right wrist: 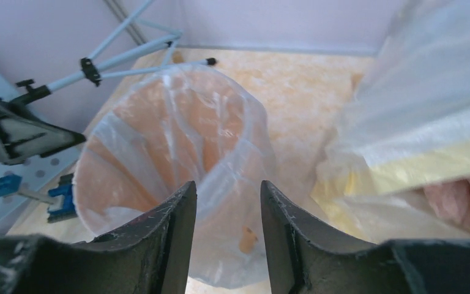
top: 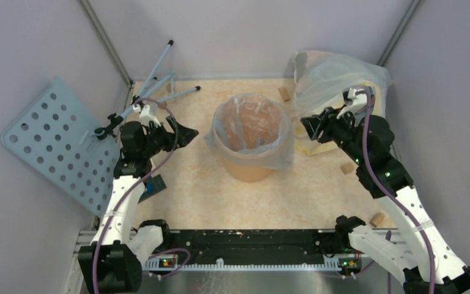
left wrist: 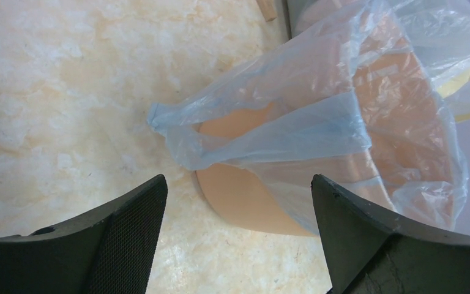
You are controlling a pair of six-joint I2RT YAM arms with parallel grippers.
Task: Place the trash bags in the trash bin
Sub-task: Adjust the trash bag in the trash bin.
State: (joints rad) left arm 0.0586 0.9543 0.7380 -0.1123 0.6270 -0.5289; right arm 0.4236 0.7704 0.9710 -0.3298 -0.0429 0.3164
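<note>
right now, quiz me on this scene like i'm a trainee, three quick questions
1. True or false: the thin translucent grey-blue plastic trash bag is draped over the rim of the round orange plastic bin.
2. Which gripper is shut on that bag? A) left gripper B) right gripper C) neither
3. Fill in: in the top view, the big clear yellow-edged bag sits to the bin's back ____.

Key: 1 true; 2 C, both stand open beside the bin; 3 right.

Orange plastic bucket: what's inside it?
A thin translucent grey-blue plastic bag lines the bucket, edges draped over its rim. Crinkled film hides the bottom.
</note>
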